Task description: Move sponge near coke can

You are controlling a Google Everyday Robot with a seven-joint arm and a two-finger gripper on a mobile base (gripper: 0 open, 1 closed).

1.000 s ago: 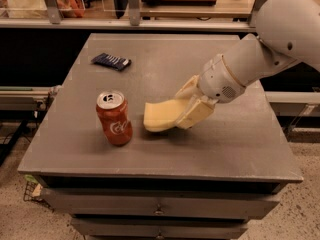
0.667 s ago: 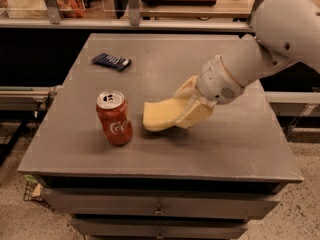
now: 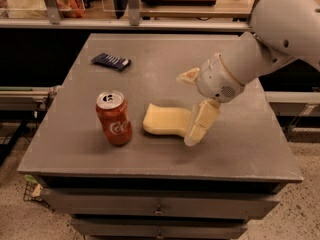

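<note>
Clearly the gripper [image 3: 185, 110] is spread wide and holds nothing. It hangs over the grey worktop [image 3: 240, 149], somewhat right of the middle and nearer the front edge than the back. One cream finger [image 3: 189, 76] points towards the left edge, well clear of the surface. The other finger [image 3: 201, 123] angles down towards the front edge, with its tip at or just above the worktop. The sponge [image 3: 162, 120] lies flat on the worktop near the middle of the front half, its pale yellow top facing up. Its right end reaches the lower finger and is partly hidden behind it, so I cannot tell whether the two touch. The upper finger is apart from the sponge. The coke can [image 3: 114, 118] stands upright just beside the sponge on its left, towards the front left corner. A narrow strip of bare worktop shows between can and sponge. A flat dark blue packet [image 3: 111, 61] lies near the left edge towards the back left corner, well apart from both can and sponge. The white arm [image 3: 260, 54] comes in from beyond the right edge, crossing above the back right part of the worktop down to the wrist.
</note>
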